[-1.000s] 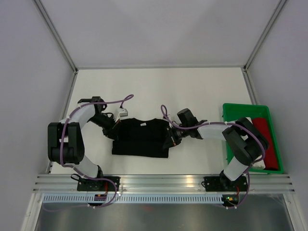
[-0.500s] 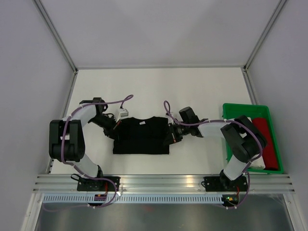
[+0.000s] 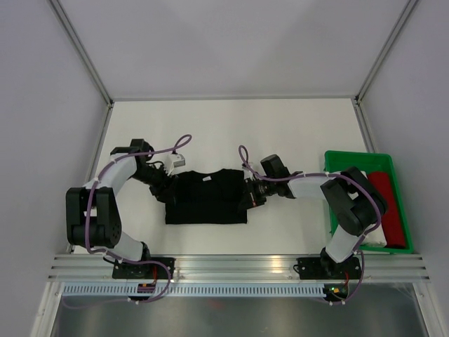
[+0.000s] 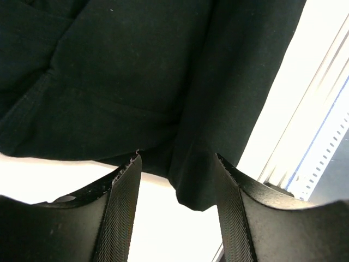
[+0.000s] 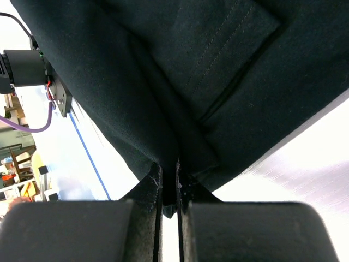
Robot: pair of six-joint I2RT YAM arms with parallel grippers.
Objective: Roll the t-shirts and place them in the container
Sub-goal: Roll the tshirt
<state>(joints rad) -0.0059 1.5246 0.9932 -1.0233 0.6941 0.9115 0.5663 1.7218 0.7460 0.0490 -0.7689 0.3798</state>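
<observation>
From the overhead camera you get the whole layout: the black short-sleeved cotton t-shirt (image 3: 206,199), folded into a flat rectangle, lies on the white tabletop (image 3: 231,126) between the two arms, with its small white neck label (image 3: 208,180) facing up. Off to the right sits a green plastic bin (image 3: 335,163) holding a red rolled shirt (image 3: 388,203) and a bit of a white one (image 3: 374,241) at the near end. What overhead can't show is the fingers, and that's where the wrist cams help. The left gripper (image 4: 175,180) has its jaws spread apart with a folded edge of the black cloth hanging in the gap, not pinched. The right gripper (image 5: 169,183) is squeezed nearly closed on a thin fold of the shirt's right edge, stitched hem visible just above.
</observation>
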